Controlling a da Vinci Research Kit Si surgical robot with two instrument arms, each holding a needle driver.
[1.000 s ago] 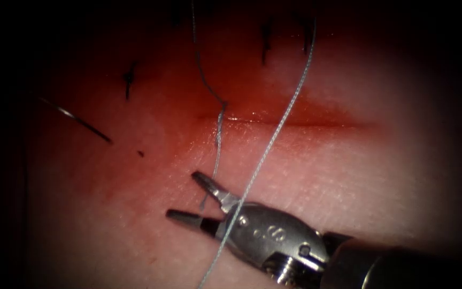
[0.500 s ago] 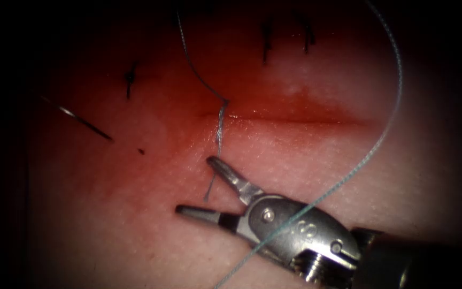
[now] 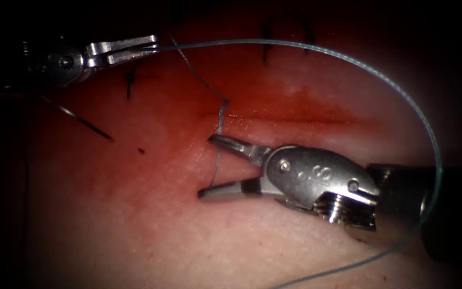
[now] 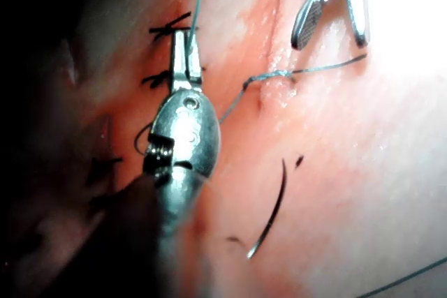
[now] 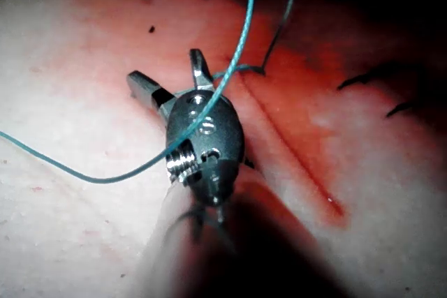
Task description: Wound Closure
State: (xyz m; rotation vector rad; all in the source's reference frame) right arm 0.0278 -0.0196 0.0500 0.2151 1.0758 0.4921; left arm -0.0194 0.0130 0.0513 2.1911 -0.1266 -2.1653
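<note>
Thread (image 3: 217, 160) tail between spread jaws of right tool (image 3: 205, 167), runs across them | left tool (image 3: 153, 46) clamps long strand | needle (image 3: 84, 122) lies free, left of cut (image 3: 290, 119).

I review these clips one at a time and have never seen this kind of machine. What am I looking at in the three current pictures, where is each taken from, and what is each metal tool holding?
This is a surgical practice robot with two thin arms, each ending in a small two-jawed tool. One picture is from an endoscope above the work; the other two are from cameras riding near each arm's wrist.

The surface is pork belly, the tissue, with a cut wet with red fluid. Dark finished stitches lie beyond the cut.

The left tool has its jaws shut on the thread, which arcs over to the right and round the right tool's shaft. The right tool has its jaws open around a short thread end that comes out of the cut; it holds nothing.

The curved needle lies loose on the tissue, left of the cut, held by neither tool.
</note>
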